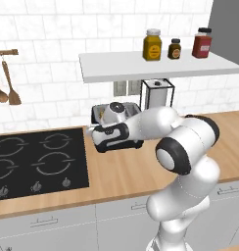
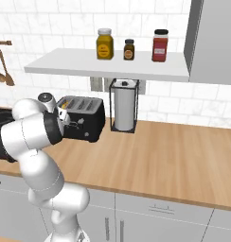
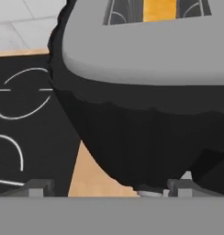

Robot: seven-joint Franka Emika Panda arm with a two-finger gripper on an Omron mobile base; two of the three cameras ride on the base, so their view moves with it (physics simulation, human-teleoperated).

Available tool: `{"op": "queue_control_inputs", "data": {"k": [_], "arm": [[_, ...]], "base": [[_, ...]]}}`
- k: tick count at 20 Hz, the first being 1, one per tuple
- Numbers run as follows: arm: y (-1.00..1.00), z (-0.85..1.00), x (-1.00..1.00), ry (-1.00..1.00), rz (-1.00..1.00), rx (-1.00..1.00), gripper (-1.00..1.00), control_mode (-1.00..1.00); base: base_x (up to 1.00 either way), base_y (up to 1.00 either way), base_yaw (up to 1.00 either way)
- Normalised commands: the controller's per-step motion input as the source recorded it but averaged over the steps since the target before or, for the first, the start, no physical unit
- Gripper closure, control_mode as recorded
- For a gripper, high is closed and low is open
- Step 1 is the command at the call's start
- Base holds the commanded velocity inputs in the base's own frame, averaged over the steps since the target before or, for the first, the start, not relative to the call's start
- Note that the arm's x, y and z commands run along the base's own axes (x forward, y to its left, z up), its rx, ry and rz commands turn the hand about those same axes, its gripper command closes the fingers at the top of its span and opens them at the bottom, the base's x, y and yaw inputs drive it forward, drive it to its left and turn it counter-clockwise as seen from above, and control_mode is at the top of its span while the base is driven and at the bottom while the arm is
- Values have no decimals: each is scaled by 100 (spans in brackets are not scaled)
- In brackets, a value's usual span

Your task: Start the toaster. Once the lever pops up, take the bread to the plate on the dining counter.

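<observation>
The black toaster (image 1: 122, 128) stands on the wood worktop under the shelf, partly covered by my arm. From the right base view I see the toaster (image 2: 84, 118) with my gripper (image 2: 72, 125) pressed close against its front left side. The hand view is very near the toaster (image 3: 146, 133), looking over its grey top. The bread (image 3: 159, 9) is an orange strip sunk in a slot at the top edge. My gripper (image 3: 109, 189) is open, its fingertips (image 3: 38, 187) wide apart and holding nothing. The plate and the dining counter are out of view.
A black cooktop (image 1: 35, 162) lies left of the toaster. A paper towel holder (image 2: 124, 111) stands to the toaster's right. A white shelf (image 2: 108, 64) with three jars hangs low above it. Wooden utensils (image 1: 6, 83) hang on the wall. The worktop (image 2: 174, 156) stretches right.
</observation>
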Motion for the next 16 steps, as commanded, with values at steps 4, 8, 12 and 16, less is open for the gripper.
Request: {"op": "queue_control_inputs", "data": {"k": [4, 8, 12, 16], "arm": [[-8, -74, -29, 4, 0, 0, -100, -100], [0, -45, -30, -1, 0, 0, -100, -100], [1, 0, -46, -17, 0, 0, -100, -100], [0, 9, -58, -19, 0, 0, -100, -100]], "base": [[0, 0, 0], [0, 0, 0], [0, 0, 0], [0, 0, 0]]}}
